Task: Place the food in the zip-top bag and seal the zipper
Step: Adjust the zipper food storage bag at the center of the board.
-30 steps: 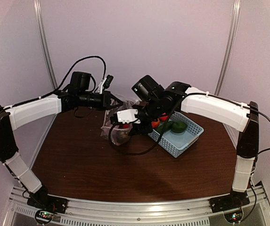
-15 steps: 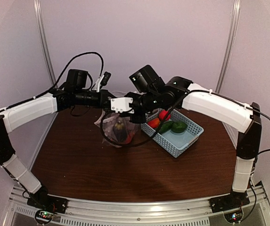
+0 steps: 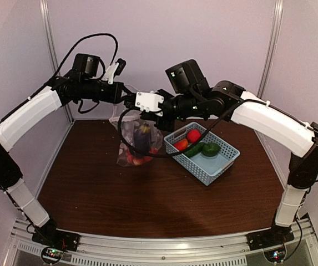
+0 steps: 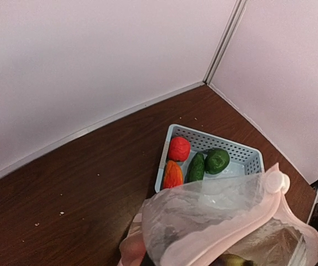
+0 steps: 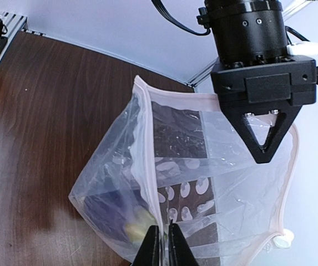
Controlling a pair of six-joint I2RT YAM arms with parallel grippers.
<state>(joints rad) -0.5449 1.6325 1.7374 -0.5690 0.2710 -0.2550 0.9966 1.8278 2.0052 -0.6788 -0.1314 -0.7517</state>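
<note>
Both arms have risen in the last second. The zip-top bag (image 3: pixel 138 143), slumped low on the counter (image 3: pixel 92 188) back then, now hangs stretched between them at 9 o'clock of the blue basket (image 3: pixel 220 169). The left pincer (image 5: pixel 261 155) is clamped on the bag's far rim, and the right pincer (image 5: pixel 163 244) pinches the zipper (image 5: pixel 149 166) edge. Inside sit the eggplant (image 3: pixel 144 136) and red fruits (image 3: pixel 138 160). A cucumber (image 4: pixel 195 166), pepper (image 4: pixel 217 159) and tomato (image 4: pixel 179 148) lie in the basket. I cannot tell whether the bag's bottom touches the counter.
</note>
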